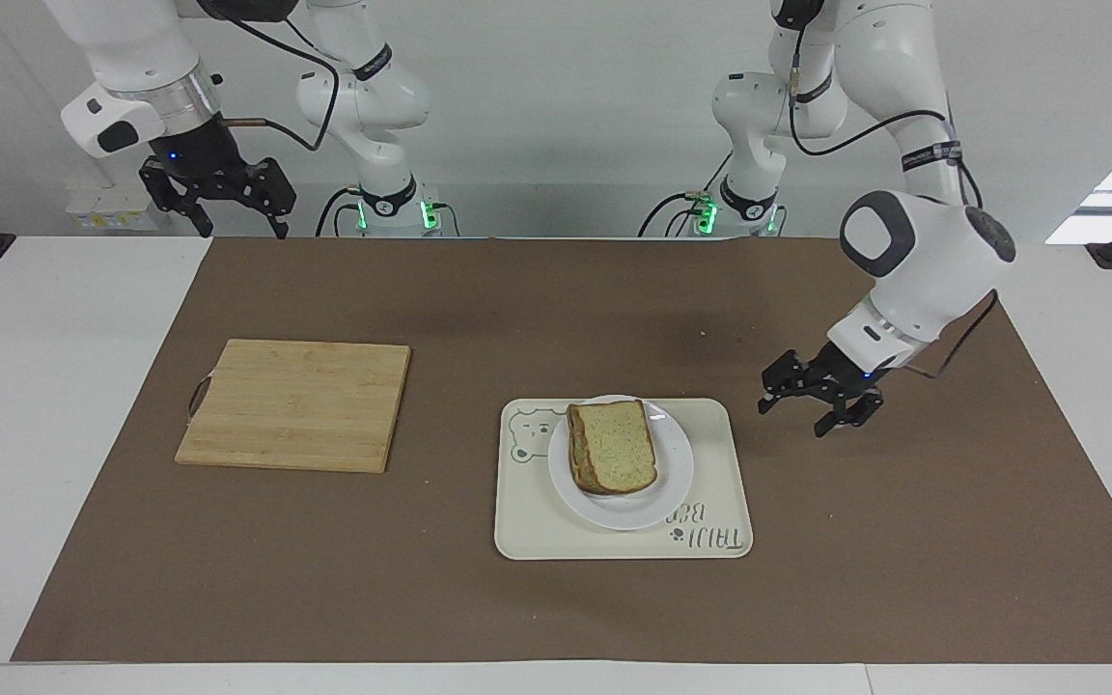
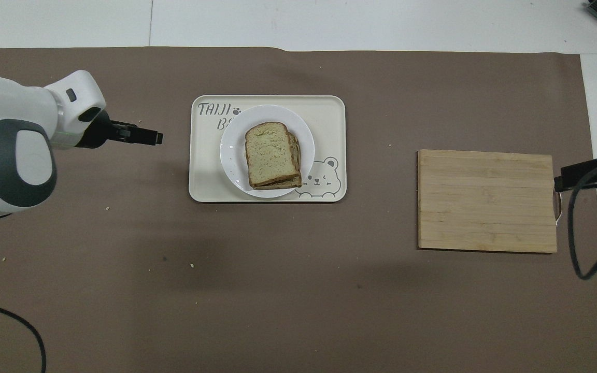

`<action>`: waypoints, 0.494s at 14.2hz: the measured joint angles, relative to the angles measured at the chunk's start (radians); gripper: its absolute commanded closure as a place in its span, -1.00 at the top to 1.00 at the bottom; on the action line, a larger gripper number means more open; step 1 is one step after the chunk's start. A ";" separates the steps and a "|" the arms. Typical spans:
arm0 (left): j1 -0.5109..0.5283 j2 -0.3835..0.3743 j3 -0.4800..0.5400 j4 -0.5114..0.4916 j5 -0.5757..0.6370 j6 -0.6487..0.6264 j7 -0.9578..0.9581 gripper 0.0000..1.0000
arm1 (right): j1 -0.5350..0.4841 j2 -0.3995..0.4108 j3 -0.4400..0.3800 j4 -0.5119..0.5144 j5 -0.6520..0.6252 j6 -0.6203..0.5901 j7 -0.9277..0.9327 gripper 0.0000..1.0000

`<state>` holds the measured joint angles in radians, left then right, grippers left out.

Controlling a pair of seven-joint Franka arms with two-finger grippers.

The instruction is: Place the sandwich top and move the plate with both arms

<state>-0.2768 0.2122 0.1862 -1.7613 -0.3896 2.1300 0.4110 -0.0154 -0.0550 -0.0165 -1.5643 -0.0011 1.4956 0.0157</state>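
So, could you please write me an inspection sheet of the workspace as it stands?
Surface: brown mat on white table, a few crumbs.
Job's things: sandwich top on the sandwich, on white plate, on bear tray.
Clutter: wooden cutting board, toward the right arm's end.
Grippers: left gripper open, empty, over the mat beside the tray; right gripper open, waiting above the table's edge.
Cables: black cable beside the board.
Surroundings: plain wall.

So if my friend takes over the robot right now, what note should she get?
Left gripper: jaws open, empty, over the brown mat beside the cream bear tray.
Right gripper: jaws open, waiting over the table's edge.
Done: speckled brown-crusted bread slice tops the sandwich on the small round white plate, on the tray.
Left: draw the left arm back.
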 measured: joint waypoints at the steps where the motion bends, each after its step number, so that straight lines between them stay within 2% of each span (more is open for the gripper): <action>1: 0.000 -0.019 0.026 0.061 0.076 -0.077 0.000 1.00 | 0.000 0.000 0.000 0.000 0.000 0.000 0.000 1.00; 4: 0.003 -0.066 0.118 0.278 0.212 -0.394 0.000 1.00 | 0.000 0.000 0.000 0.000 0.000 0.000 0.000 1.00; 7: 0.004 -0.088 0.177 0.399 0.236 -0.568 0.001 1.00 | 0.000 0.000 0.000 0.000 0.000 0.000 0.000 1.00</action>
<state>-0.2725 0.1246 0.3635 -1.3622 -0.1538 1.5617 0.4118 -0.0154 -0.0550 -0.0165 -1.5643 -0.0011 1.4956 0.0157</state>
